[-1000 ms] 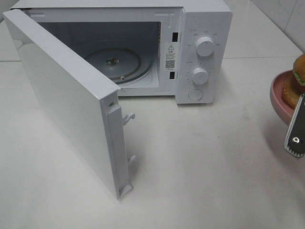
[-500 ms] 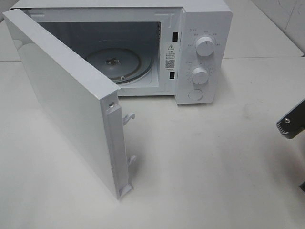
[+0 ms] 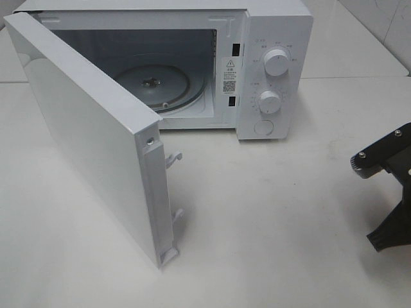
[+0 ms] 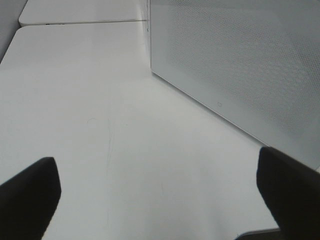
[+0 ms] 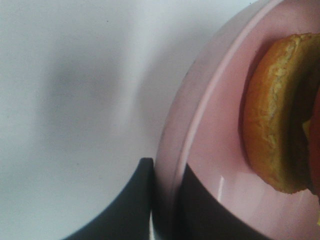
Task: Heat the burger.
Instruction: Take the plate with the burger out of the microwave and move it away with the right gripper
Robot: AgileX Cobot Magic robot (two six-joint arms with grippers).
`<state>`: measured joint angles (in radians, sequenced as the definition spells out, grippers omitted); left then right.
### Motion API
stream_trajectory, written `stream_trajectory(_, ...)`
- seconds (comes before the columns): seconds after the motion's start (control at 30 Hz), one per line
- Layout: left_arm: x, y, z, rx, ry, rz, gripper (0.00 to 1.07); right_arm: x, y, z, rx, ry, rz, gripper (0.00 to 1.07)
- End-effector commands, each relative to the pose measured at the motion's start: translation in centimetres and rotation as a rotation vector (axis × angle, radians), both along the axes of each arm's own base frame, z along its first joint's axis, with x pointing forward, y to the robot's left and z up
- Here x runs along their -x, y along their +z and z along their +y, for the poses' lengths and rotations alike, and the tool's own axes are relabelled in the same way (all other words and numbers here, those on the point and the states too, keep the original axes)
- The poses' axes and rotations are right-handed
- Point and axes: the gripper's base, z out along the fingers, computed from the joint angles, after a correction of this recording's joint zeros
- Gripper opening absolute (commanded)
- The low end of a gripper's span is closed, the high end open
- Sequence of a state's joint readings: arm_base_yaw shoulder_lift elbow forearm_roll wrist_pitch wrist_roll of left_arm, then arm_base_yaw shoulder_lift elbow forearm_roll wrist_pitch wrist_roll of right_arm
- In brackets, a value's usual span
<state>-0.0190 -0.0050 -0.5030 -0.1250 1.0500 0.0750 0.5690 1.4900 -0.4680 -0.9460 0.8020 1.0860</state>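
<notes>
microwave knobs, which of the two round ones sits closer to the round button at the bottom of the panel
The lower knob, directly above the round button; the upper knob sits higher up the panel.

a white table (image 3: 289,212) spreads under and all round my right claw, smooth and faintly glossy, with soft shadows and even light from above. well off to that claw's left a white microwave (image 3: 270,38) stands on it, door (image 3: 90,135) swung wide open. beyond it, a seam (image 3: 347,78) crosses the tabletop. past my claw in the far corner i make out what may be a pale tiled wall (image 3: 385,22), though little of it shows.
</notes>
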Motion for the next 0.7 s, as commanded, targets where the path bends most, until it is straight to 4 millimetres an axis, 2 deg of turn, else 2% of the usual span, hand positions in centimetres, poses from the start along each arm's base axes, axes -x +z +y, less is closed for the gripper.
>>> stream_trajectory(0.03, 0.2, 0.0, 0.0, 0.007, 0.005, -0.029, 1.00, -1.2, -1.0, 0.0, 0.080, -0.043, -0.009, 0.01)
stream_trajectory(0.17, 0.2, 0.0, 0.0, 0.007, 0.005, -0.029, 1.00, -1.9, -2.0, 0.4, 0.095, -0.065, -0.004, 0.02)
stream_trajectory(0.23, 0.2, 0.0, 0.0, 0.007, 0.005, -0.029, 1.00, -2.8, -3.1, 0.9, 0.117, -0.074, 0.005, 0.03)
stream_trajectory(0.5, 0.2, 0.0, 0.0, 0.007, 0.005, -0.029, 1.00, -3.7, -4.6, 1.4, 0.129, -0.088, 0.013, 0.07)
stream_trajectory(0.57, 0.2, 0.0, 0.0, 0.007, 0.005, -0.029, 1.00, -3.8, -5.0, 1.7, 0.106, -0.092, 0.011, 0.14)
stream_trajectory(0.67, 0.2, 0.0, 0.0, 0.007, 0.005, -0.029, 1.00, -3.9, -5.0, 1.7, 0.096, -0.094, 0.008, 0.17)
stream_trajectory(0.7, 0.2, 0.0, 0.0, 0.007, 0.005, -0.029, 1.00, -3.9, -5.1, 1.8, 0.083, -0.091, 0.009, 0.22)
